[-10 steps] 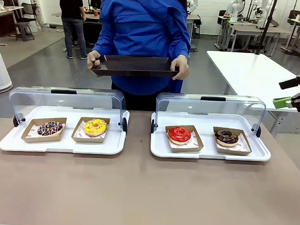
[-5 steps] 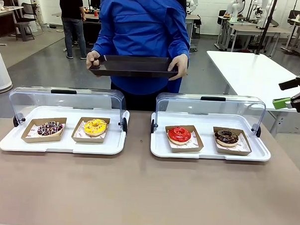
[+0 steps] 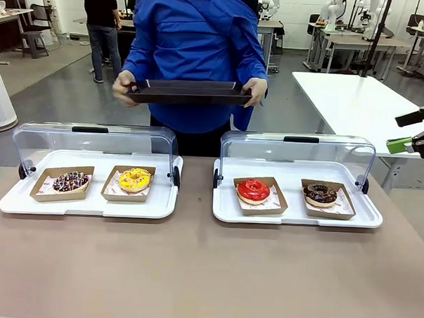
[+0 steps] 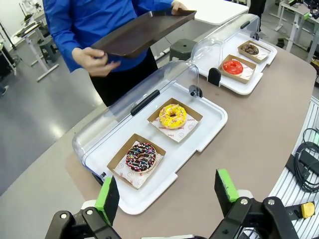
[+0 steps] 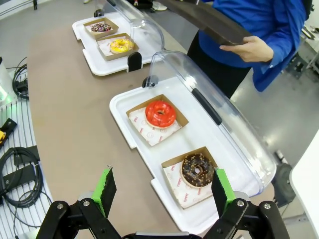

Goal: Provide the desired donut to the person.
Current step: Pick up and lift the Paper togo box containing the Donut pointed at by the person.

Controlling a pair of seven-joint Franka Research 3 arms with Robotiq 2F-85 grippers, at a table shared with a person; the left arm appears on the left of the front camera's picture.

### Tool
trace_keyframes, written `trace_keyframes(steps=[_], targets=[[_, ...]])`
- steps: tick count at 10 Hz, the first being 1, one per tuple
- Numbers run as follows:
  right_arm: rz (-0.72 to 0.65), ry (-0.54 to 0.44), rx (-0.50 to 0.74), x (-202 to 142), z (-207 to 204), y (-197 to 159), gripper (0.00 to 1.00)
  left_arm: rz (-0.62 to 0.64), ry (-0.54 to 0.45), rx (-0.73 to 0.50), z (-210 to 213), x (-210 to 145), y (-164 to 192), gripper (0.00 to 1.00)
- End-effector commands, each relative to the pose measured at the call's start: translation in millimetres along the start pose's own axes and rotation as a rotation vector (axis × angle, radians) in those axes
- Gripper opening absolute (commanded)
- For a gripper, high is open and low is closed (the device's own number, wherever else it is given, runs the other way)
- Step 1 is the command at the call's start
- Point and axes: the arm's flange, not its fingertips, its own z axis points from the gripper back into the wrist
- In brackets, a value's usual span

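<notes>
I count four iced ring donuts: chocolate-sprinkled [image 3: 71,181], yellow [image 3: 134,179], red [image 3: 253,191], dark chocolate [image 3: 321,194] — plus four brown cardboard trays [image 3: 42,173], two white plastic display trays [image 3: 90,207] with clear domed lids [image 3: 93,141], and one dark flat serving tray [image 3: 190,95].

— What rests on the brown tabletop [image 3: 193,278]?
— Two white trays side by side with a gap between: the left display tray [image 3: 83,211] and the right display tray [image 3: 294,221]. Each has its clear lid [image 3: 93,141] swung open at the far side.
— And beyond?
— A white table [image 3: 348,101] at far right, and a figure in black top and jeans [image 3: 102,17] far back. Black cables [image 5: 17,181] lie beside the tabletop's edge.
</notes>
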Motion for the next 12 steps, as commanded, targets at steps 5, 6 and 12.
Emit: trace_keyframes(steps=[5,6,12], targets=[[0.011,-0.013,0.009,0.0,-0.7,0.2,1.00,0.014,-0.010,0.002,0.8,1.2,0.7,1.00],[0.011,-0.013,0.009,0.0,-0.7,0.2,1.00,0.014,-0.010,0.002,0.8,1.2,0.7,1.00],[0.011,-0.013,0.009,0.0,-0.7,0.2,1.00,0.014,-0.010,0.002,0.8,1.2,0.7,1.00]])
